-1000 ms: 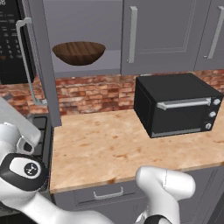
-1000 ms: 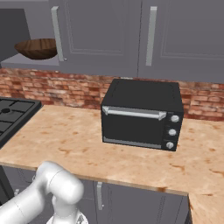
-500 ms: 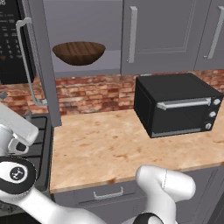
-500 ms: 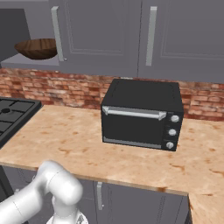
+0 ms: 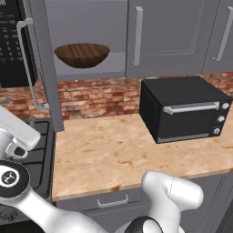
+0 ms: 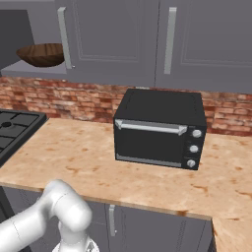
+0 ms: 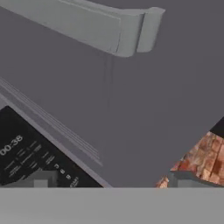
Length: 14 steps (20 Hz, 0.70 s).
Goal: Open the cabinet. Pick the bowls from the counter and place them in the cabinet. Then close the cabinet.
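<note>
The left door [image 5: 45, 68] of the cabinet [image 5: 175, 36] stands swung out toward the robot, its edge facing the left base camera and its long silver handle [image 5: 27, 63] on the outer face, while the right door [image 6: 113, 39] is shut. Inside, on the shelf [image 5: 98, 69], sits the dark-brown wooden bowl [image 5: 82, 54]; the smaller speckled bowl is not to be made out on the desk [image 5: 118, 150], where a black toaster oven [image 5: 182, 107] stands at the right. Judging by this, the step in hand is closing the door. The hand view looks at close range onto the grey door face [image 7: 131, 96] with the handle bar [image 7: 87, 26] crossing the top, and the gripper [image 7: 111, 179] is released, its two fingertips [image 7: 41, 178] wide apart and holding nothing. To do this well, the gripper would best press flat on the door's outer face near the handle side, far from the hinge, and follow the door's arc instead of pushing straight, so the contact does not slip off the edge. The bowl sits back from the shelf front, so the door should clear it. The push wants to be slow at the end so the door seats against its neighbour without bouncing.
</note>
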Motion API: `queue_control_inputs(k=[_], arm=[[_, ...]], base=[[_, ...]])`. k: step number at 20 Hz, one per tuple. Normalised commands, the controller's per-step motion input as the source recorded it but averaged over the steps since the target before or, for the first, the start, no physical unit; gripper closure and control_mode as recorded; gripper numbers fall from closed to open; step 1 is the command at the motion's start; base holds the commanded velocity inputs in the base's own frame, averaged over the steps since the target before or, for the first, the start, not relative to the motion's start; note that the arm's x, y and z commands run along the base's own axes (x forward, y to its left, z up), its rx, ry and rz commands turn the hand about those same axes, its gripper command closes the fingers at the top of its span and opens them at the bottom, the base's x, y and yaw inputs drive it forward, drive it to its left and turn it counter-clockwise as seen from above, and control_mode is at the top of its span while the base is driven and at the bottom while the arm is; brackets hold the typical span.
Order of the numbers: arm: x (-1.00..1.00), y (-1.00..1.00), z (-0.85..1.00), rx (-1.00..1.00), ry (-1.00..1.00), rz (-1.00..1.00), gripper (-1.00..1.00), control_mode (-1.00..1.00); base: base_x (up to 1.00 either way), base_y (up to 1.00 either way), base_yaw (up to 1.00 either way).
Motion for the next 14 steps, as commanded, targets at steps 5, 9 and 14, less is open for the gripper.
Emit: queue_control_inputs(k=[5, 9, 14], arm=[[0.36, 0.00, -0.18, 0.00, 0.00, -0.09, -1.00, -1.00], [0.28, 0.00, -0.15, 0.01, 0.00, -0.10, -1.00, -1.00], [0.20, -0.07, -0.03, 0.04, 0.00, -0.08, -1.00, -1.00]], base=[[0.00, 0.00, 0.00], [0.00, 0.00, 0.00], [0.00, 0.00, 0.00]])
